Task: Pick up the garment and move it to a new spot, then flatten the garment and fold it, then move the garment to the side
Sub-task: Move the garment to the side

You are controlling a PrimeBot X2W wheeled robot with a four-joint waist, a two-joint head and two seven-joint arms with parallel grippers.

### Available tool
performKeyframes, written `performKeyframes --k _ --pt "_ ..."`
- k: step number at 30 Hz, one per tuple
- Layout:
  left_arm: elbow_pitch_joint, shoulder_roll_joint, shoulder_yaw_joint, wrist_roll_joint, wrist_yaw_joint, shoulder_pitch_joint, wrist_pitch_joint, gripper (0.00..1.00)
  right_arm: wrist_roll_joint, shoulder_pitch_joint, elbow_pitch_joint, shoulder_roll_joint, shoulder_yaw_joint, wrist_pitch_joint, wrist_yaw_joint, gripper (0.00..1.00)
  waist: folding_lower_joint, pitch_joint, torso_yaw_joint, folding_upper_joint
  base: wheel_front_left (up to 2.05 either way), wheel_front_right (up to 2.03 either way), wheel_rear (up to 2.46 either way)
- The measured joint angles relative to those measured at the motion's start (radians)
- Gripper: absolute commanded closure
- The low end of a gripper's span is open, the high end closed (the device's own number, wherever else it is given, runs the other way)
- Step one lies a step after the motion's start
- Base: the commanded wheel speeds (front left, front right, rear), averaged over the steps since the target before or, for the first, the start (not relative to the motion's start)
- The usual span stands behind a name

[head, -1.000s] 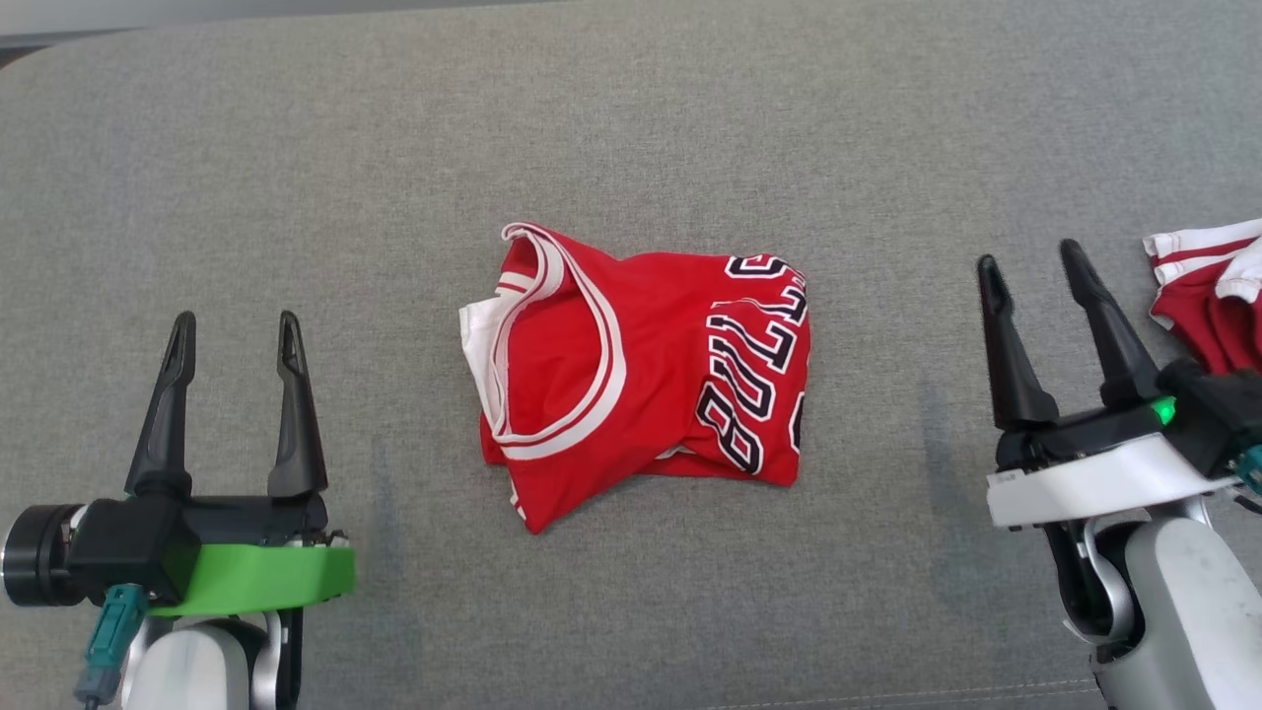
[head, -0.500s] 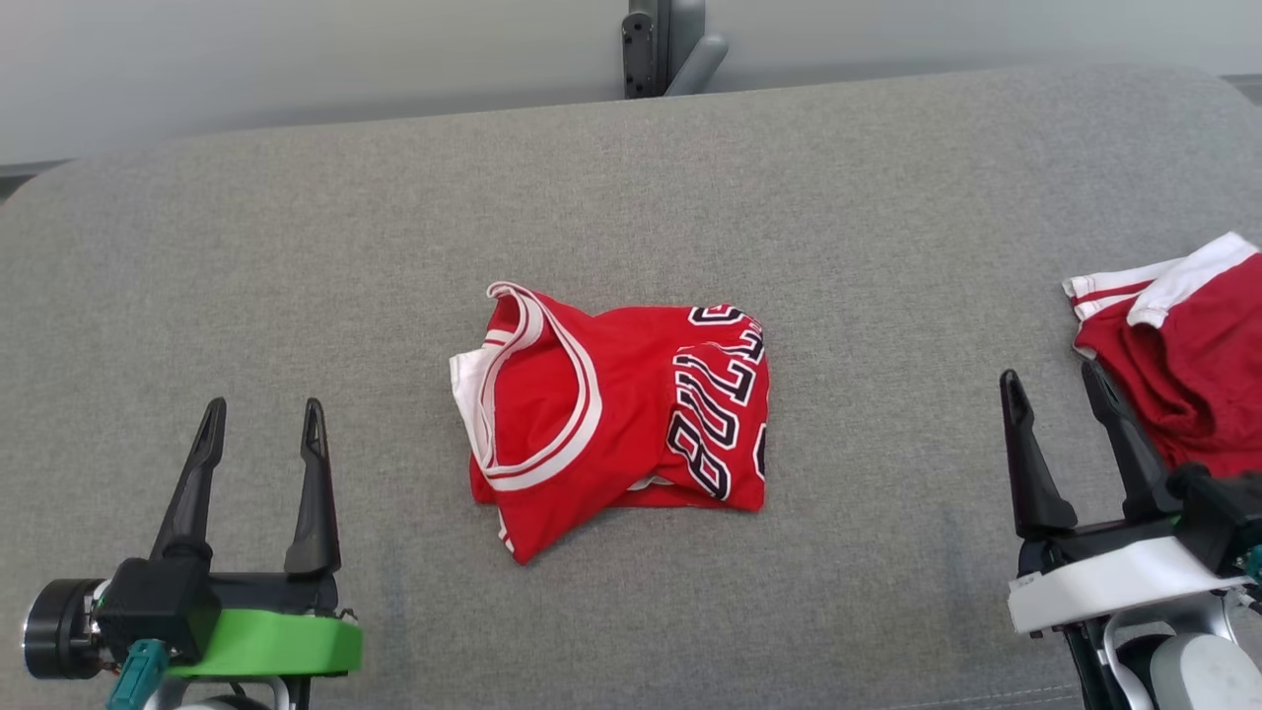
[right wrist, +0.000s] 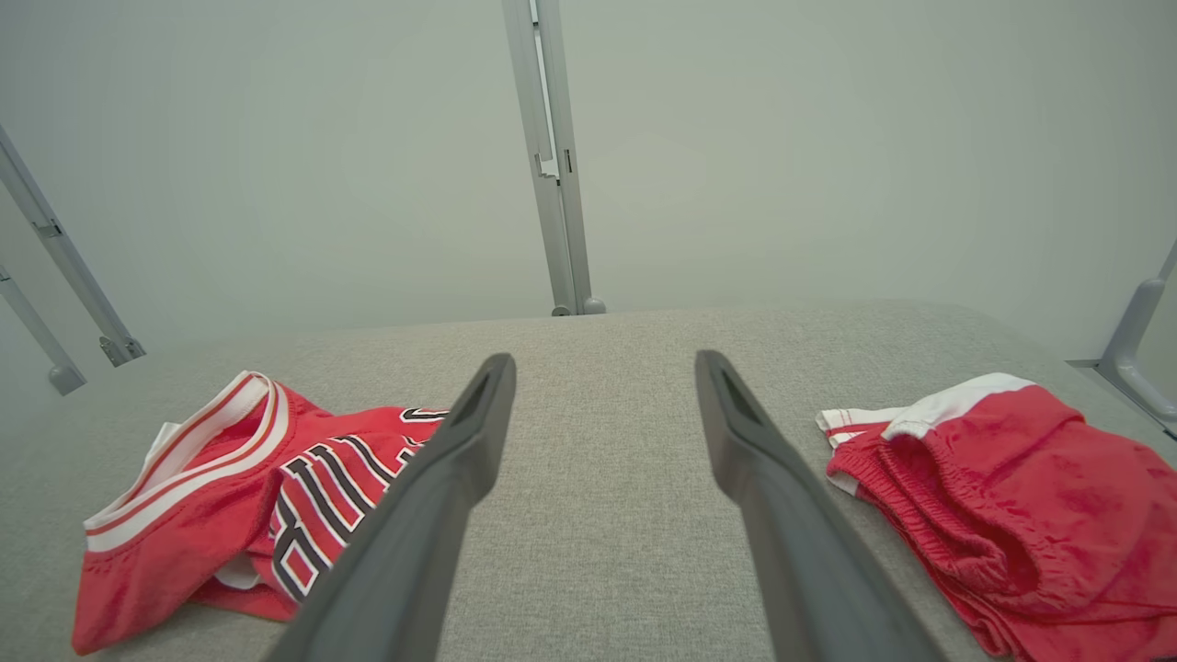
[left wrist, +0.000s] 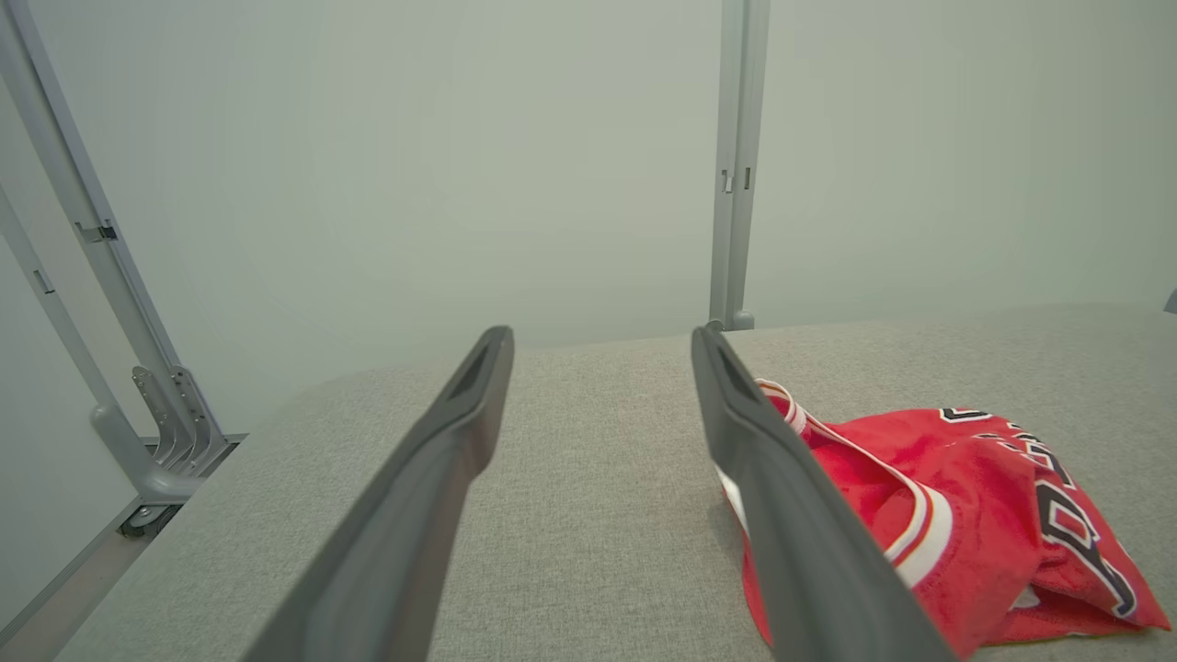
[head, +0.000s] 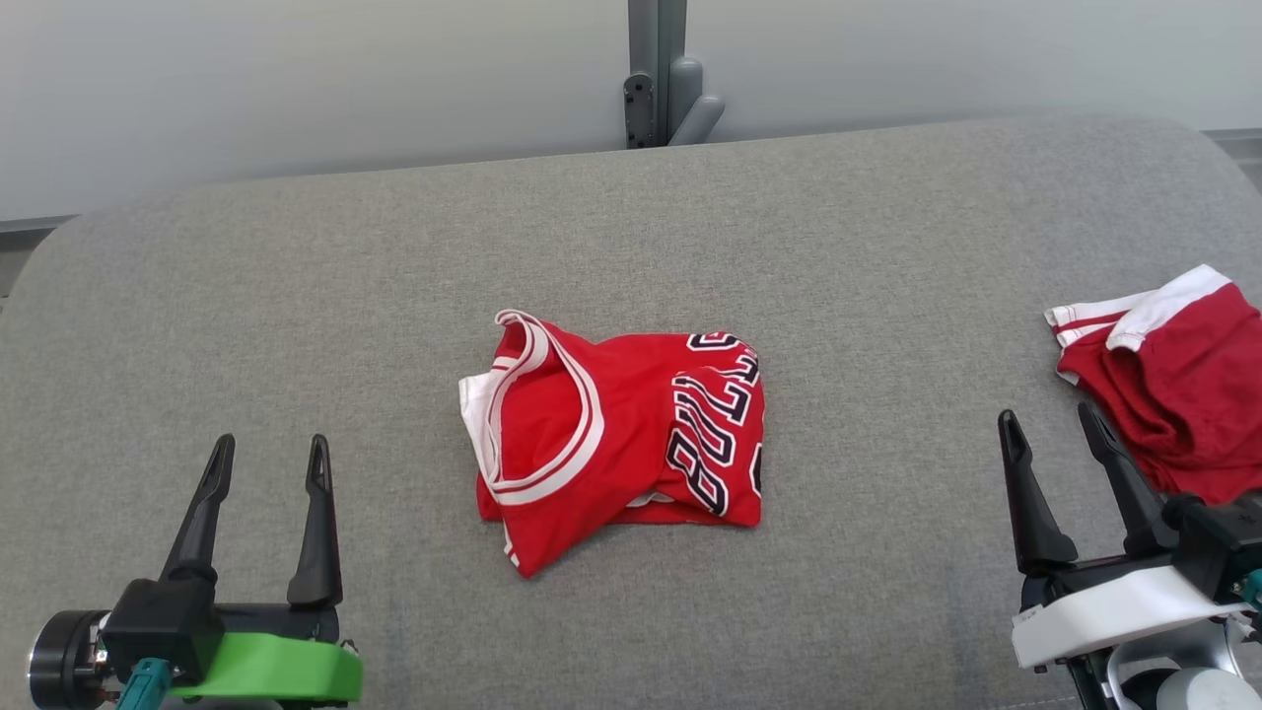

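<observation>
Grey padded worktop (head: 296,276): jersey (head: 611,434) lies centred, long axis left-to-right. Nearer it stands the left gripper (head: 268,449); the right gripper (head: 1050,422) is farther off, just beside shorts (head: 1173,385). Both sets of fingers (head: 317,523) spread, empty.

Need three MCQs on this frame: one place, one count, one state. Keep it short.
1. Where is the jersey relative to the left claw and right claw? A between them B left of both C right of both
2. Red garments on the grey cushion? A one B two C three
3. Claw state? A both shut B one gripping cloth C both open, empty
Answers: A, a claw each side of it; B, jersey plus shorts at the right; C, jaws apart, nothing between.
</observation>
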Motion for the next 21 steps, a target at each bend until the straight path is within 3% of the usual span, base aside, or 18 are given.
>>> performKeyframes --k 21 --pt "0.003 0.010 -0.019 -0.015 0.009 -0.014 0.007 0.00 -0.004 -0.034 0.032 -0.004 -0.010 0.020 0.000 0.00 0.0000 0.014 0.023 0.0000 0.00 0.00 0.00"
